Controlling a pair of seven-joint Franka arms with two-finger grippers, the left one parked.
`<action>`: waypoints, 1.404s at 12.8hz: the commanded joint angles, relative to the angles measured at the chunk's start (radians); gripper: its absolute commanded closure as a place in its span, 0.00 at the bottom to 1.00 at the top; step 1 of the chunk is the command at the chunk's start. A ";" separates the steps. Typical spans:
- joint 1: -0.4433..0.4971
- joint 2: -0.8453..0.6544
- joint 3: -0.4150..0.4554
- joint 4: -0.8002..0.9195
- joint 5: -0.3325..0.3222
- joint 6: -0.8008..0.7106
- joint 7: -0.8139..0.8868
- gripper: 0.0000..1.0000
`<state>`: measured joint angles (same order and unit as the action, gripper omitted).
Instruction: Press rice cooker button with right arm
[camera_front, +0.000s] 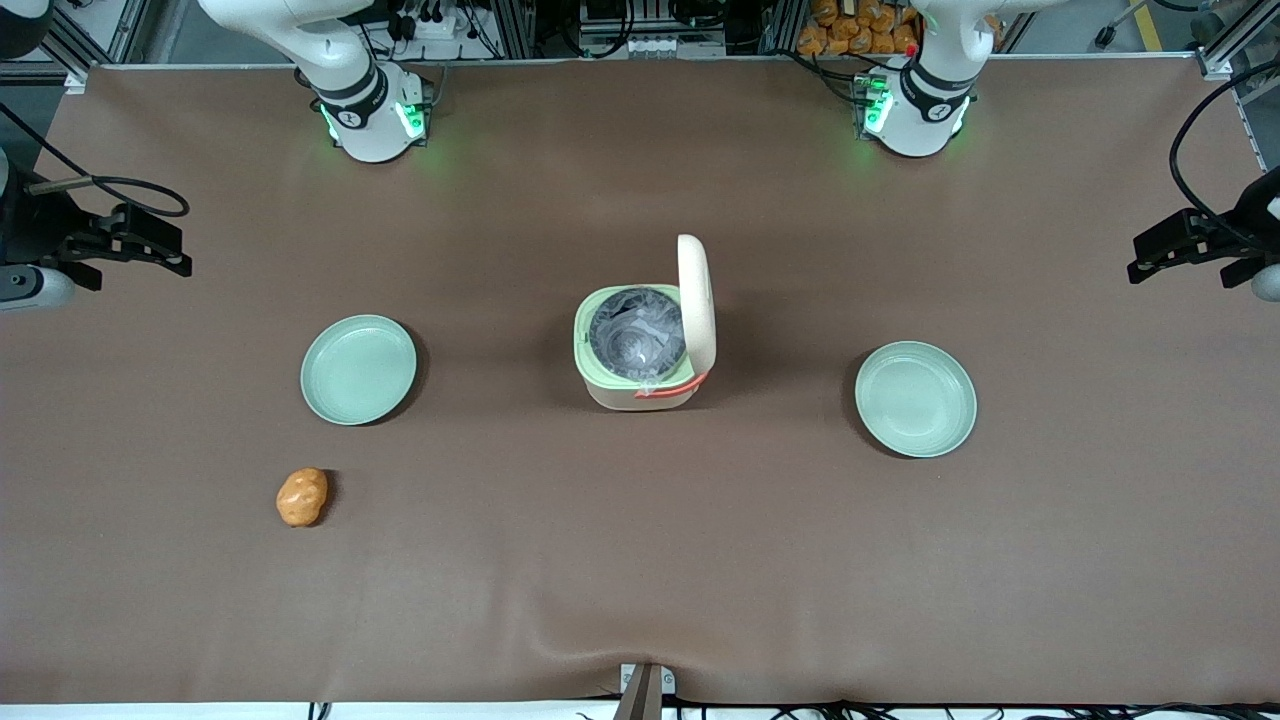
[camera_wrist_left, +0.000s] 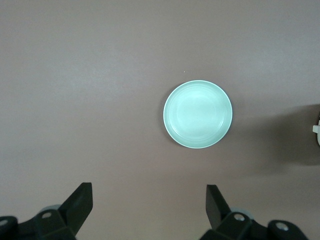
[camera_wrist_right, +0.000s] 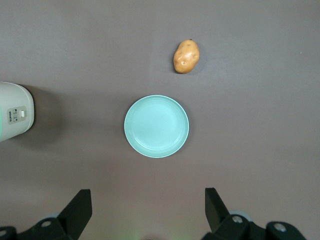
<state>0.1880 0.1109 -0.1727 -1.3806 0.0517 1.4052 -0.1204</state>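
Cream rice cooker (camera_front: 640, 350) stands mid-table, lid upright, its small button (camera_wrist_right: 22, 114) on its side wall.

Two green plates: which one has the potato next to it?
The plate toward the working arm's end; the potato lies nearer the front camera. The hand hovers open above that plate.

Rice cooker (camera_front: 645, 345) at table (camera_front: 640, 560) centre, lid up. One plate (camera_front: 358, 369) lies toward the working arm's end from it, another plate (camera_front: 915, 398) toward the parked arm's end. Potato (camera_front: 301, 497) sits nearer the front camera than the first plate; gripper (camera_wrist_right: 145, 212) hangs above that plate, fingers spread.
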 joint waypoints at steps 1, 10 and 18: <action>-0.083 -0.019 0.094 -0.001 -0.024 -0.002 -0.008 0.00; -0.085 -0.185 0.120 -0.241 -0.095 0.158 -0.008 0.00; -0.101 -0.172 0.110 -0.241 -0.095 0.152 -0.007 0.00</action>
<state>0.1102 -0.0416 -0.0774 -1.5954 -0.0246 1.5412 -0.1215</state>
